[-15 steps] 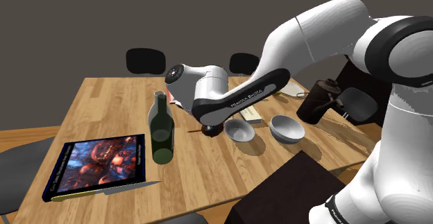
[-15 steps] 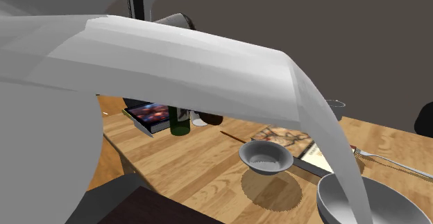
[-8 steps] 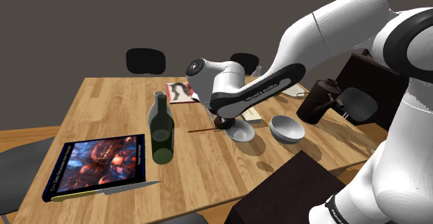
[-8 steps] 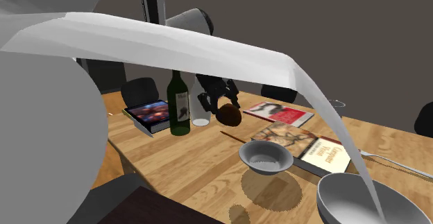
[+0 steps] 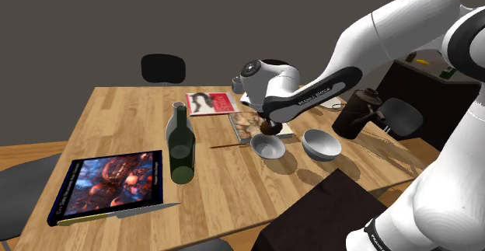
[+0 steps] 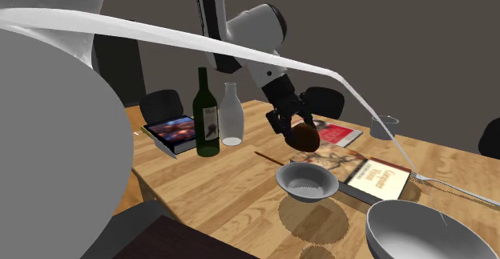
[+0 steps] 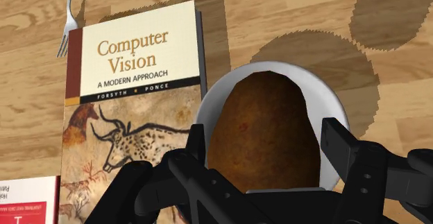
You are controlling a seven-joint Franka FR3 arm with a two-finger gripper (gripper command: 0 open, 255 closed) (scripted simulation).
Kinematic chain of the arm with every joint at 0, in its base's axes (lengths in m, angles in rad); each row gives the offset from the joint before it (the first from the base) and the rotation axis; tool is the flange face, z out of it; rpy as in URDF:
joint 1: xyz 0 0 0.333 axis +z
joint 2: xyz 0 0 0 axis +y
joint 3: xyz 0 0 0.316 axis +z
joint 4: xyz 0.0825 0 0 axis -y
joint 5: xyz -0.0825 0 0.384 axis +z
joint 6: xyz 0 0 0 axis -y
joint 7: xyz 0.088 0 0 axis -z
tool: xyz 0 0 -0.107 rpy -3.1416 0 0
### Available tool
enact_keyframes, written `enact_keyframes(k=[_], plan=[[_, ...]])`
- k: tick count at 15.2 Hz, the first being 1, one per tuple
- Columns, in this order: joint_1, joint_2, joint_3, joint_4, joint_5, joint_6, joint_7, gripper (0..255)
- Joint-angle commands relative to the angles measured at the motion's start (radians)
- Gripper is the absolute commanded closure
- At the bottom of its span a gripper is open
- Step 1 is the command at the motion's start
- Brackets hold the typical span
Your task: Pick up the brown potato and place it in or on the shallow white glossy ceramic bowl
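Closest to us in the shoulder view, a picture book [image 5: 109,181] lies by the table's [image 5: 116,121] front edge, and a green bottle [image 5: 180,142] stands upright just past its corner. In the second exterior view we also see a clear bottle [image 6: 231,115] standing just beside the green one. Past the bottles sit two bowls near each other: the shallow bowl [image 5: 268,148] and, toward the shoulder view's right, a deeper bowl [image 5: 321,144]. Above the shallow bowl we see the gripper [image 6: 295,129] pointing down, its fingers [image 7: 333,138] clasping the potato [image 7: 260,125] from both sides. The potato hangs in the air, clear of the bowl; along the wrist view it sits squarely over the bowl, whose white rim rings it. Just beyond the bowl lies a Computer Vision book [image 7: 135,63], flat on the wood, with a fork [image 7: 68,18] just beside it. Farther on we find a red magazine [image 5: 211,103], and behind the table a dark chair [image 5: 163,67].
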Motion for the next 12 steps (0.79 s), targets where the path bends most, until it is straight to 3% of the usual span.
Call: enact_keyframes(k=[1,12], plan=[[-0.021,0.000,-0.019,-0.019,-0.021,0.034,-0.013,255],[-0.017,0.120,-0.037,-0.018,-0.095,0.121,0.083,255]])
